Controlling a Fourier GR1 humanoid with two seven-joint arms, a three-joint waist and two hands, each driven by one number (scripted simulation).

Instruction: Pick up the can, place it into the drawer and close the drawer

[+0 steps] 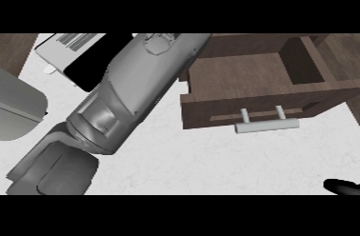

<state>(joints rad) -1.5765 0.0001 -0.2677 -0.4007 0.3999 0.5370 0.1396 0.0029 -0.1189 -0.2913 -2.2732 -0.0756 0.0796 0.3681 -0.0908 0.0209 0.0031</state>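
The wooden drawer stands open at the right, with a silver bar handle on its front. The part of its inside that shows holds nothing. No can shows anywhere. My left forearm crosses the view from the lower left up to the top middle, beside the drawer's left corner. Its hand lies past the top edge, out of sight. A small black piece of my right hand shows at the bottom right corner, on the white counter; I cannot make out how it is held.
A white and black appliance stands at the top left, partly behind my left forearm. A grey rounded object sits at the left edge. Dark wood surfaces border the counter at the top left and right.
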